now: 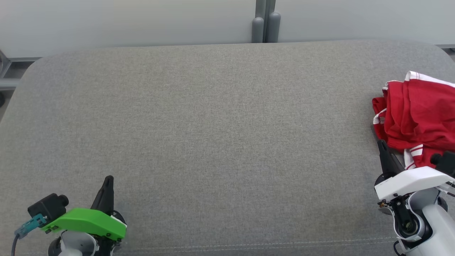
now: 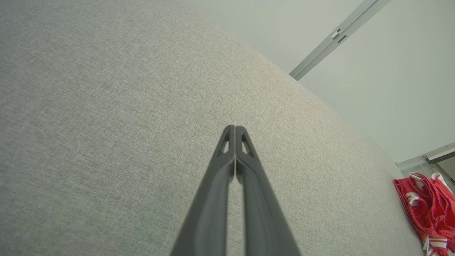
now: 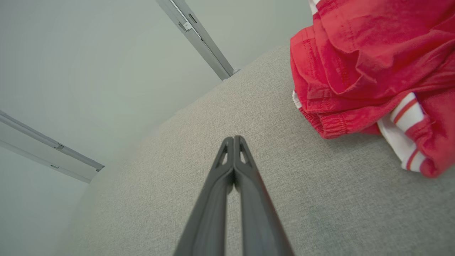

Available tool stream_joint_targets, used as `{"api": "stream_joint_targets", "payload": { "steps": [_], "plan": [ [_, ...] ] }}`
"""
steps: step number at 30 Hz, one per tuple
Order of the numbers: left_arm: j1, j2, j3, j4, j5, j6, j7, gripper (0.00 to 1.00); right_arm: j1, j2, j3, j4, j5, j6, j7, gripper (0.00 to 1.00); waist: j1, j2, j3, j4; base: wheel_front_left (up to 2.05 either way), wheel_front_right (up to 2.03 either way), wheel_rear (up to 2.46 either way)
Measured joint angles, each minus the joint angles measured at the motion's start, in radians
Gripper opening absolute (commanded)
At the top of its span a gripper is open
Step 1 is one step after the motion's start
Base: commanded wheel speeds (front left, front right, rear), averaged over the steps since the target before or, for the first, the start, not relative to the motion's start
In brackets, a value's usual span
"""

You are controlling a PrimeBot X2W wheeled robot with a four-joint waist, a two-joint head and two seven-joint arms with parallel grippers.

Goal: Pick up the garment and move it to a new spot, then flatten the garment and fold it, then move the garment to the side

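A crumpled red garment [image 1: 419, 117] with white stripes lies bunched at the right edge of the grey cushioned surface [image 1: 213, 135]. The right wrist view has the garment [image 3: 373, 60] at its upper right, and it sits small at the far right of the left wrist view [image 2: 428, 209]. My right gripper [image 1: 381, 143] is shut and empty, its tips just left of the garment's near edge [image 3: 233, 138]. My left gripper [image 1: 108, 177] is shut and empty at the lower left, far from the garment [image 2: 235, 127].
A pale wall with grey metal posts [image 1: 265, 25] runs behind the surface. The surface's rounded corners fall away at the far left and far right. A metal frame [image 1: 7, 71] stands past the left corner.
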Motion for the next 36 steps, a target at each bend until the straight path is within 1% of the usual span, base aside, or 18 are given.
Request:
{"api": "stream_joint_targets", "payload": {
  "steps": [8, 9, 13, 14, 25, 36],
  "plan": [
    [0.000, -0.009, 0.032, 0.000, -0.076, -0.014, 0.026, 0.00, 0.000, 0.021, -0.034, 0.000, 0.080, 0.018, 0.024, 0.00, 0.0000, 0.0000, -0.007, -0.008, 0.00, 0.00, 0.00],
    [0.000, -0.014, 0.040, 0.000, -0.100, -0.020, 0.033, 0.00, 0.000, 0.028, -0.045, 0.000, 0.100, 0.020, 0.030, 0.00, 0.0000, 0.0000, -0.009, -0.011, 0.00, 0.00, 0.00],
    [0.000, -0.022, 0.053, 0.000, -0.126, -0.026, 0.044, 0.00, 0.000, 0.038, -0.059, 0.000, 0.137, 0.027, 0.039, 0.00, 0.0000, 0.0000, -0.012, -0.014, 0.00, 0.00, 0.00],
    [0.000, -0.025, 0.062, 0.000, -0.155, -0.033, 0.051, 0.00, 0.000, 0.046, -0.069, 0.000, 0.157, 0.032, 0.047, 0.00, 0.0000, 0.0000, -0.013, -0.017, 0.00, 0.00, 0.00],
    [0.000, -0.041, 0.110, 0.000, -0.264, -0.054, 0.087, 0.00, 0.000, 0.080, -0.123, 0.000, 0.281, 0.058, 0.086, 0.00, 0.0000, 0.0000, -0.024, -0.030, 0.00, 0.00, 0.00],
    [0.000, -0.065, 0.159, 0.001, -0.376, -0.087, 0.122, 0.00, 0.000, 0.114, -0.178, 0.001, 0.405, 0.087, 0.119, 0.00, 0.0000, 0.0000, -0.035, -0.043, 0.00, 0.00, 0.00]
  ]
}}
